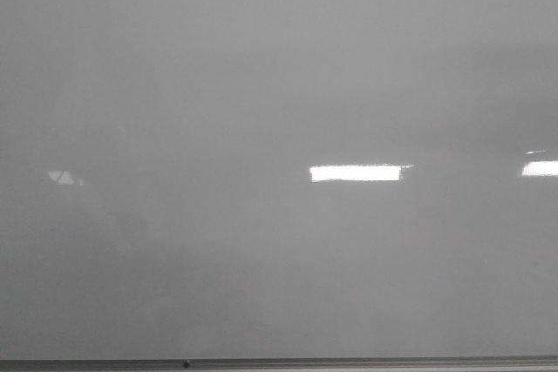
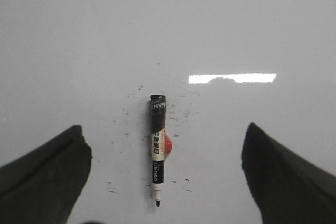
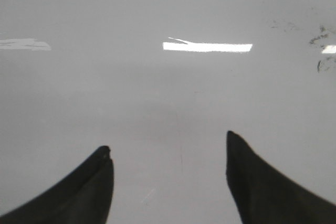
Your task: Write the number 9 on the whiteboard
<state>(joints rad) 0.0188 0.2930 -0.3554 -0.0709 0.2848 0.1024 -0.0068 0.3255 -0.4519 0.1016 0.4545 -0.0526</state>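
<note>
The whiteboard (image 1: 279,84) fills the front view, glossy pale grey and bare; no number 9 shows on it. In the left wrist view a black-and-white marker (image 2: 158,145) with a red spot on its side is flat against a white surface (image 2: 168,35), uncapped tip pointing toward the gripper. My left gripper (image 2: 165,129) is open and empty, its dark fingers (image 2: 47,177) wide on either side of the marker, in front of it. My right gripper (image 3: 168,142) is open and empty in front of a bare grey-white surface (image 3: 168,93).
A thin grey metal edge (image 1: 279,361) runs along the whiteboard's bottom. Bright rectangular reflections (image 1: 356,172) sit on the board. Small black ink smudges (image 2: 178,111) scatter round the marker, and more smudges (image 3: 321,51) show at the right wrist view's edge.
</note>
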